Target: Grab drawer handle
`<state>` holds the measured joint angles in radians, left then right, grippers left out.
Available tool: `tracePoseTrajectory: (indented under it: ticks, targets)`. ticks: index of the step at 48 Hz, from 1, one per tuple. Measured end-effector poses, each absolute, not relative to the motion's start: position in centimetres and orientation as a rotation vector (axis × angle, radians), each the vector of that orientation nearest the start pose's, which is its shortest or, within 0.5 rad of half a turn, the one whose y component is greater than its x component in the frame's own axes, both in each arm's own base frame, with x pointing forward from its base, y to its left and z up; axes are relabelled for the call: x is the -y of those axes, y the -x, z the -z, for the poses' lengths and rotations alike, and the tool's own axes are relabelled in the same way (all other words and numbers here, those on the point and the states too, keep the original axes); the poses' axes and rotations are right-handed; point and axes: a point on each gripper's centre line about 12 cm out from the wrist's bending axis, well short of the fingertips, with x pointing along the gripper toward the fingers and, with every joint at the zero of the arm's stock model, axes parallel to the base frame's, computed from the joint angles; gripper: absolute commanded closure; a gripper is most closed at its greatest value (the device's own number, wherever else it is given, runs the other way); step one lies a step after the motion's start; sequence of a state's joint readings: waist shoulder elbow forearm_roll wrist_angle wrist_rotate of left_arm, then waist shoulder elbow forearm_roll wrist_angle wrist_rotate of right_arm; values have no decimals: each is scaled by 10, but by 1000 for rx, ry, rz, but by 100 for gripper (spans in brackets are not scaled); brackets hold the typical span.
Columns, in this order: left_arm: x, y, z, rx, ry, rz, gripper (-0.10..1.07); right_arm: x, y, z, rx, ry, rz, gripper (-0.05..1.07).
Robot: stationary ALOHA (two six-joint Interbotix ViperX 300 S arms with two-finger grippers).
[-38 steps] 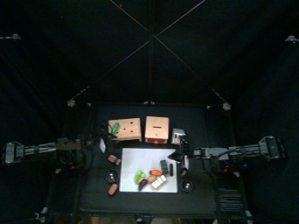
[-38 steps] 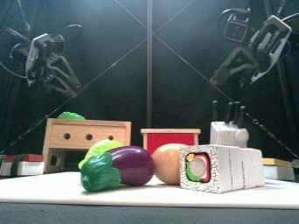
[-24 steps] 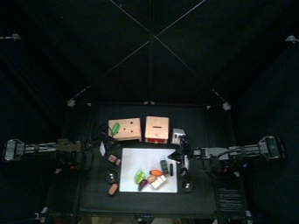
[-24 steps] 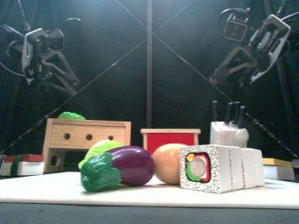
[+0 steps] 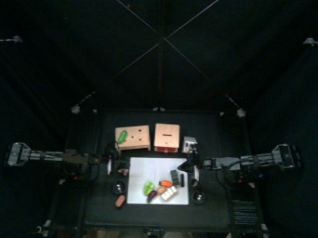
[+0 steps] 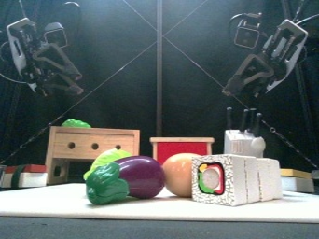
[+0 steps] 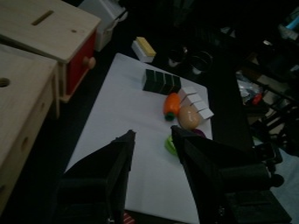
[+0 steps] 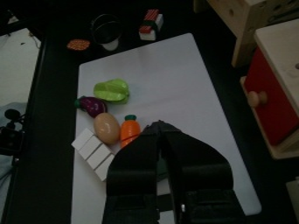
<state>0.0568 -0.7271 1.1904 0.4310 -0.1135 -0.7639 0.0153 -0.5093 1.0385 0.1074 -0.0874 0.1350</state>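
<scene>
The drawer handle (image 8: 256, 99) is a small tan knob on the red drawer front (image 8: 267, 86) of a plain wooden box (image 5: 166, 136). It shows only in the two wrist views. The red front also shows in the front view (image 6: 182, 147), where toy food hides the knob. My left gripper (image 7: 155, 144) is open and empty; it hangs high at the left (image 6: 37, 54), over the table's left side (image 5: 108, 164). My right gripper (image 8: 162, 129) is shut and empty, high at the right (image 6: 266, 47), over the white board, apart from the drawer.
A second tan box (image 6: 90, 147) with a green object on top stands left of the drawer box. A white board (image 5: 139, 167) at the front carries toy food: an eggplant (image 6: 137, 177), a sushi roll (image 6: 243, 179). A knife block (image 6: 243, 140) stands at the right.
My left gripper has swung a little to the left. My right arm has shifted only slightly. The boxes and food have not moved.
</scene>
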Motion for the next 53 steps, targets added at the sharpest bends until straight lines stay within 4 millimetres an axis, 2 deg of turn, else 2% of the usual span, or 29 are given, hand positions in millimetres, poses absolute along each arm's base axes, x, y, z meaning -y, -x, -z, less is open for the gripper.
tracePoseTrajectory:
  ticks: [10,22,37,46,53]
  targets:
    - [-4,-235,-203,-377,373,-43,19,-4,-278,-215,-452,-229,47,100]
    - [-3,-251,-199,-396,386,-39,19,-4,-282,-214,-458,-229,47,100]
    - [-3,-257,-196,-407,388,-35,19,-3,-283,-214,-459,-232,50,99]
    - [-3,-264,-201,-395,389,-34,20,-2,-285,-217,-449,-267,64,93]
    - [-4,-271,-201,-404,390,-35,20,0,-286,-219,-443,-293,75,84]
